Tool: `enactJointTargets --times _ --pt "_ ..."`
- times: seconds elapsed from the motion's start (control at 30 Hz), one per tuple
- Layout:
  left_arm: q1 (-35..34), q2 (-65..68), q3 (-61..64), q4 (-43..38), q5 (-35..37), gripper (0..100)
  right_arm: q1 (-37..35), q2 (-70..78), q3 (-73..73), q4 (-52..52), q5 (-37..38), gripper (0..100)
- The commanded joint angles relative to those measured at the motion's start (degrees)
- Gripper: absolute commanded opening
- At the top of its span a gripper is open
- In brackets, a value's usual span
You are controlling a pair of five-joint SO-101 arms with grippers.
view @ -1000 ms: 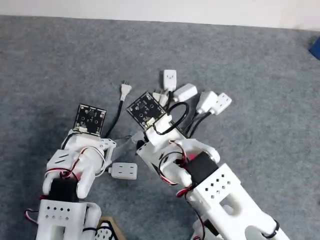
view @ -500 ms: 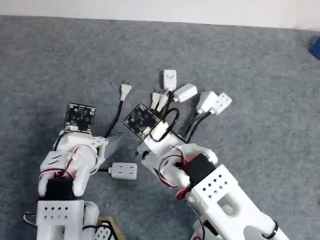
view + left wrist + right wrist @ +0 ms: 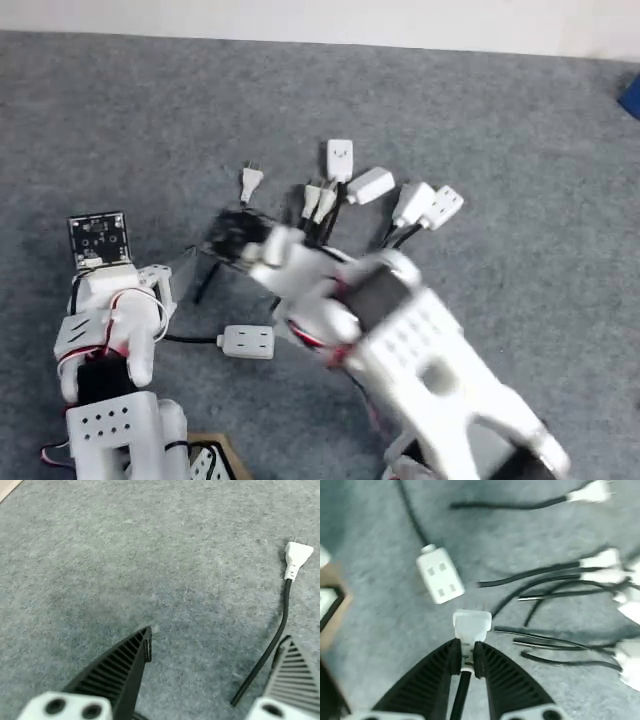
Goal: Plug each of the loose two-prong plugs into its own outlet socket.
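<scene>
Right tool (image 3: 466, 647) pinches a plug (image 3: 471, 625) near a socket (image 3: 440, 575); left tool (image 3: 218, 635) gapes wide (low over the grey counter (image 3: 125, 545)).

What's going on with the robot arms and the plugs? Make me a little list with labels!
Left pincer: open, empty, over the grey mat
Right pincer: shut on a white cord end; plug or socket, I cannot tell
Socket: lies alone near the cord end, nothing plugged in
Loose plug: flat on the mat, black cord, beyond the left pincer
Bunch: more white plugs and sockets past the right pincer
</scene>
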Motion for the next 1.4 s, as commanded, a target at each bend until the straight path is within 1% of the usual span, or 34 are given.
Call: enactJointTargets --times 0.0,0.1,0.17,0.3,0.43,0.53,0.67,0.77,0.9,1.13,1.37 --pt "-0.9 0.0 0.0 -1.7 0.4 38 -4.0 15.1 -12.7 6.3 7.8 0.6" --pt "-1.0 0.1 0.0 -0.5 0.4 38 -4.5 24.7 -22.5 14.0 16.0 0.6" --pt "-2.0 0.1 0.0 0.3 0.3 38 -4.4 26.7 -26.1 14.0 18.5 0.6" --pt "-5.6 0.1 0.4 0.4 0.2 38 -4.8 25.9 -25.3 13.8 25.8 0.6" --pt "-6.2 0.1 2.4 0.1 0.1 38 -5.0 25.8 -25.5 13.4 29.2 0.6" --pt "-10.1 0.1 2.6 0.1 0.1 38 -4.6 25.9 -24.9 8.8 29.5 0.6" --pt "-17.1 -0.5 3.6 0.1 0.7 38 -3.6 26.0 -24.9 7.7 29.5 0.6" --pt "-21.0 -0.5 3.6 -0.6 4.3 38 -3.6 26.3 -24.9 7.7 29.2 0.6" --pt "-21.5 -0.5 5.1 -2.8 4.4 38 -3.5 28.9 -24.9 7.7 28.7 0.6" --pt "-21.9 -0.5 5.4 -3.1 4.3 38 -3.8 37.0 -25.5 7.7 25.7 0.6" --pt "-21.8 -0.5 5.4 -3.1 4.3 38 -4.7 38.7 -25.5 5.6 25.4 0.6"
